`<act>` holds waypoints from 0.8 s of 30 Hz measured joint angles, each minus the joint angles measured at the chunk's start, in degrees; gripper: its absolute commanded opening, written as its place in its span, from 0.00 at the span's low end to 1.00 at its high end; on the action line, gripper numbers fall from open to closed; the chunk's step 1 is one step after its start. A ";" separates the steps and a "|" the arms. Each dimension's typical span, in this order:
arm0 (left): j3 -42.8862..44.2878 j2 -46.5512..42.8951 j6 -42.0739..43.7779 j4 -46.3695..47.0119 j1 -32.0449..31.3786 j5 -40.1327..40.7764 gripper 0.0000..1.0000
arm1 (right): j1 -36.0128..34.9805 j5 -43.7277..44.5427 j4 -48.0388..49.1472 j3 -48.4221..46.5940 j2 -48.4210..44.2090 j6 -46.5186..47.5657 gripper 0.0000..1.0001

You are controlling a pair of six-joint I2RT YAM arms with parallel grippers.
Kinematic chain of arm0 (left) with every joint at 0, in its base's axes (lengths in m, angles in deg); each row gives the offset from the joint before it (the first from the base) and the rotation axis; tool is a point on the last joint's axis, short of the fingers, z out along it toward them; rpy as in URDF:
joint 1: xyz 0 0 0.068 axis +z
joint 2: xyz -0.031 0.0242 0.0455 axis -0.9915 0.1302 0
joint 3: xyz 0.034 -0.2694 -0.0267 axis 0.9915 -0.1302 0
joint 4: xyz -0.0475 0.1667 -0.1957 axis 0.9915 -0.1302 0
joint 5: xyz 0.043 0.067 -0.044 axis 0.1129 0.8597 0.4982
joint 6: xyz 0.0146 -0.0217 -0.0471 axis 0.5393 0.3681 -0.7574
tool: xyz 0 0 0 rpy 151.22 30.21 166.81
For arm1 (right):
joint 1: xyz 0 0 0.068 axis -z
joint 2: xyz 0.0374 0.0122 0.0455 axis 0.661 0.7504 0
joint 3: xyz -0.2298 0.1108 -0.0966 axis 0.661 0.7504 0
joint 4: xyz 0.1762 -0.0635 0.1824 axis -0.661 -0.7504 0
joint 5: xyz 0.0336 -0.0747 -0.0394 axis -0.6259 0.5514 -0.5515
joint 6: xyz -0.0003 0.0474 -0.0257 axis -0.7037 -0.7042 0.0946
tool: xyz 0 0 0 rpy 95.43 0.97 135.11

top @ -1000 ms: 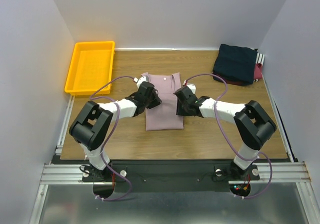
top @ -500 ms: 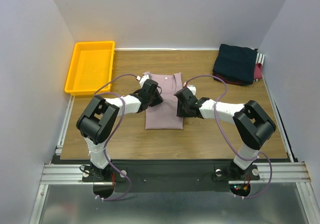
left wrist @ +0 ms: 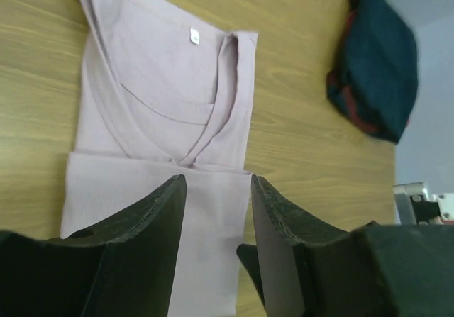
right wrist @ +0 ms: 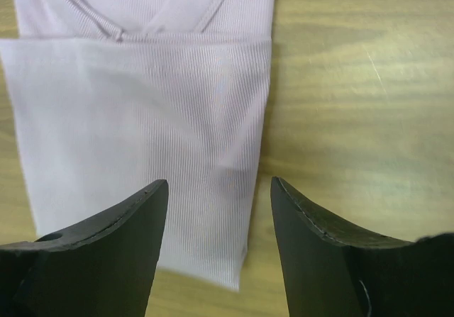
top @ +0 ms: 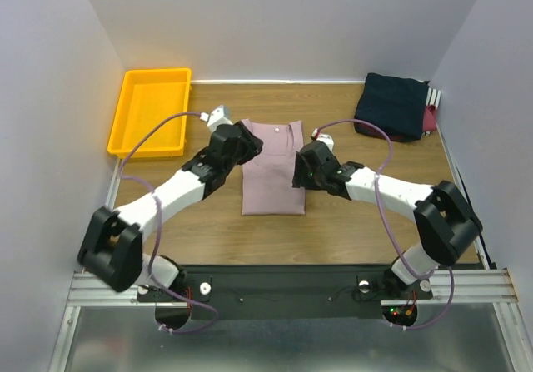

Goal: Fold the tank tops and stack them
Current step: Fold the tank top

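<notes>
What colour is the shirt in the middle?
The tank top is dusty pink, clearest in the right wrist view.

A wooden surface (top: 350, 214) with visible grain is enclosed by plain pale walls: a back wall (top: 283, 22), a left wall (top: 42, 139) and a right wall (top: 500, 97). Its near edge is bordered by aluminium rails (top: 275, 285), below which a grey metal floor (top: 275, 343) is seen. Everything is lit softly and evenly.
</notes>
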 measured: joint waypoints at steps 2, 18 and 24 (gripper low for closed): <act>-3.80 -6.16 -1.40 -0.74 -0.02 1.75 0.54 | 0.00 -0.81 -0.11 1.62 -3.06 -0.33 0.65; -39.32 -32.59 -13.62 -8.11 -1.01 -2.03 0.55 | -5.38 -6.75 0.55 21.44 -15.58 -10.82 0.64; -40.06 -30.69 -13.77 -3.89 -1.25 -4.39 0.55 | -5.38 -6.86 1.44 21.62 -15.56 -13.03 0.63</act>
